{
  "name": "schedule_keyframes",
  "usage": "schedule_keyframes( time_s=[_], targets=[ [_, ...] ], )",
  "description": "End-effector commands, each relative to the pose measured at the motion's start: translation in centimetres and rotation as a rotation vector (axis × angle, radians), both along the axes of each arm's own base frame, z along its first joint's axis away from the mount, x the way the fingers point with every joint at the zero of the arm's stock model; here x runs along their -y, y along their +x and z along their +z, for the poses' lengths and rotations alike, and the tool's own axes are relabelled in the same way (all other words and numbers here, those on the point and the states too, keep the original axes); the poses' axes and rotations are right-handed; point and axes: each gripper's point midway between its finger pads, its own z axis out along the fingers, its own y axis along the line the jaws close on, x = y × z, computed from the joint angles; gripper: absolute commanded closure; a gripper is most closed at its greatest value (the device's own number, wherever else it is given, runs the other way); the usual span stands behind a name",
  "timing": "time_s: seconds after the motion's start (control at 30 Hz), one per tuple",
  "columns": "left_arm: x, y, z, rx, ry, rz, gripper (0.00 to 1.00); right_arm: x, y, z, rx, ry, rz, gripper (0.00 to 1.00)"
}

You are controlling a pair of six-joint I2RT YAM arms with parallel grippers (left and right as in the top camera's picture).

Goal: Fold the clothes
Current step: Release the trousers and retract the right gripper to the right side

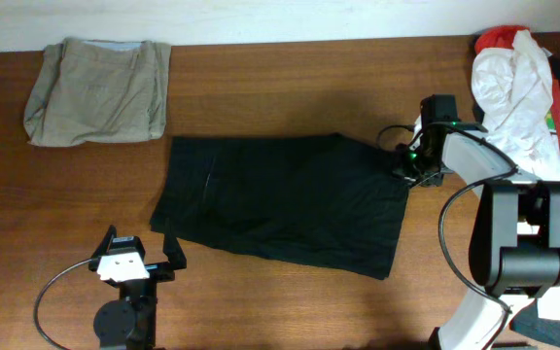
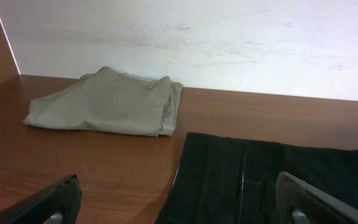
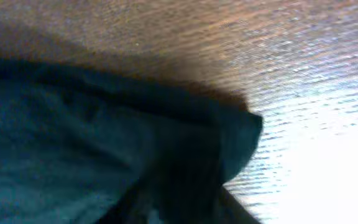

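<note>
Wooden counter (image 1: 290,87): black trousers (image 1: 280,199) centre, beige garment (image 1: 100,92) upper left. Left gripper (image 1: 139,255) wide, empty. Right gripper (image 1: 411,167) at right edge of black trousers; clamped on them.

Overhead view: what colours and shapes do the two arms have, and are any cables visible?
The left arm is black with a round base, a white wrist block and a black pincer. The right arm has white and black shells. Each trails a looping dark cable.
</note>
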Motion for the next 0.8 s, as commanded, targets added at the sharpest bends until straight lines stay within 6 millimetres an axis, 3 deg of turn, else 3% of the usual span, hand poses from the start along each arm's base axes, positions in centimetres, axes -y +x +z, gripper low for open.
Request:
schedule_keyframes(
  time_s=[0.0, 0.07, 0.17, 0.3, 0.53, 0.57, 0.6, 0.63, 0.77],
  targets=[
    [-0.1, 0.0, -0.1, -0.002, 0.016, 0.004, 0.01, -0.2, 0.4, -0.9, 0.01, -0.003, 0.009, 0.89],
    [-0.1, 0.0, -0.1, -0.002, 0.016, 0.004, 0.01, -0.1, 1.1, -0.8, 0.039, -0.005, 0.008, 0.96],
    [-0.1, 0.0, -0.1, -0.002, 0.016, 0.004, 0.01, 0.2, 3.0, -0.2, 0.118, -0.02, 0.007, 0.96],
    [-0.1, 0.0, -0.1, -0.002, 0.016, 0.004, 0.01, 0.4, 6.9, 1.5, 0.287, -0.032, 0.01, 0.96],
    [-0.1, 0.0, -0.1, -0.002, 0.016, 0.004, 0.01, 0.4, 9.9, 4.0, 0.406, -0.033, 0.013, 0.95],
    [-0.1, 0.0, -0.1, -0.002, 0.016, 0.004, 0.01, 0.4, 9.9, 4.2, 0.4, -0.032, 0.013, 0.71],
    [-0.1, 0.0, -0.1, -0.002, 0.016, 0.004, 0.01, 0.4, 9.8, 4.5, 0.386, -0.031, 0.013, 0.17],
    [-0.1, 0.0, -0.1, -0.002, 0.016, 0.004, 0.01, 0.4, 9.7, 4.7, 0.375, -0.031, 0.013, 0.01],
    [-0.1, 0.0, -0.1, -0.002, 0.016, 0.004, 0.01, 0.5, 9.7, 7.7, 0.332, -0.032, 0.011, 0.01]
  ],
)
